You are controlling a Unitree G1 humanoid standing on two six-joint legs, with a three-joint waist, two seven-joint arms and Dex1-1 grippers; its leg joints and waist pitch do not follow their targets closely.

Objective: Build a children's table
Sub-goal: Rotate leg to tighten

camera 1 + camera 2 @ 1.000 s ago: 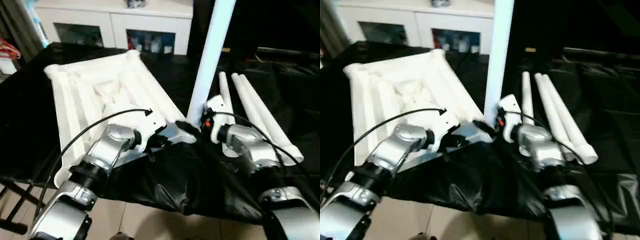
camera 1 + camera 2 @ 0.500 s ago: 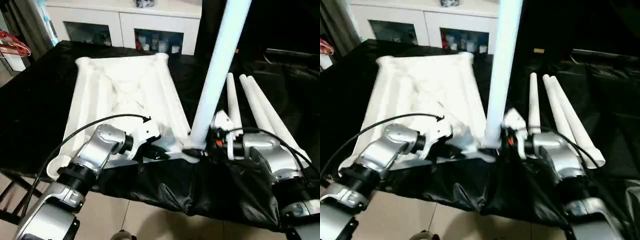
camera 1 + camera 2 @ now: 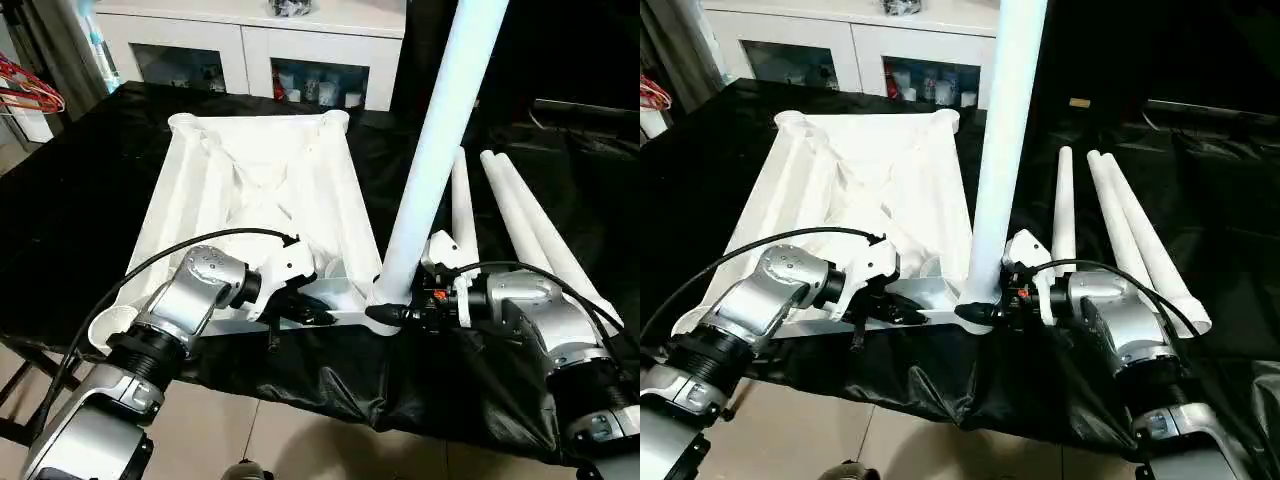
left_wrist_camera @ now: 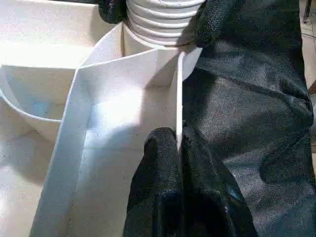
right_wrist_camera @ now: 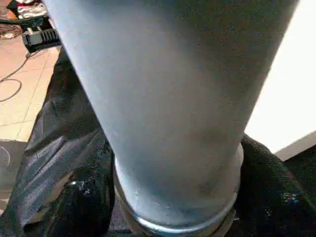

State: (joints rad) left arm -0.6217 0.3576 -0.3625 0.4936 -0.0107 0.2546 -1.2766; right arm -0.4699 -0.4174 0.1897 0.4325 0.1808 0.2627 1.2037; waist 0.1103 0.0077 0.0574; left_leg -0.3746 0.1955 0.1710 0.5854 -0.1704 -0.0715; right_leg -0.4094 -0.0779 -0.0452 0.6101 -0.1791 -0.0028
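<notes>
Two end effectors meet at the near corner of the upturned white table top [image 3: 255,190] on the black tabletop [image 3: 70,210]. Left end effector [image 4: 178,148] pinches the top's thin rim; right end effector [image 3: 392,312] clamps the base of an upright leg [image 3: 432,150] at the corner socket. Three legs [image 3: 1110,225] lie beyond.

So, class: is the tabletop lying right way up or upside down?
Upside down. The tabletop shows its ribbed underside and open corner sockets, and a leg stands upright at its near corner.
</notes>
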